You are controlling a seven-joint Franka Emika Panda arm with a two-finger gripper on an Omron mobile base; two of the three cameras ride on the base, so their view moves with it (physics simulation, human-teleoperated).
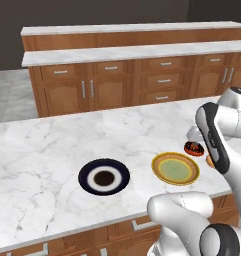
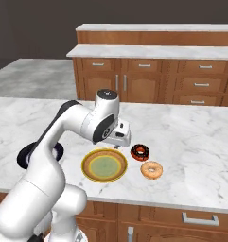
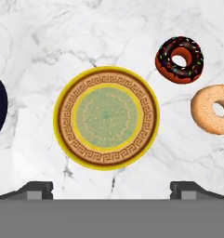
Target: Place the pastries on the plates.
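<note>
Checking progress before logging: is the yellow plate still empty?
Empty. The yellow plate shows bare centre; both doughnuts lie on the counter beside it.

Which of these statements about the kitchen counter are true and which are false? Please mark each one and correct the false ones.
1. Both doughnuts lie on the marble counter, not on any plate. True.
2. The chocolate doughnut sits on the yellow plate. False: it lies on the counter beside that plate, apart from it.
3. The gripper is open and holds nothing. True.
4. The navy plate already carries the pale glazed doughnut. False: the navy plate is bare, and the glazed doughnut lies on the counter next to the chocolate one.
5. The yellow plate has a pale green centre with nothing on it. True.
6. The two plates are stacked. False: they lie side by side, apart.
</note>
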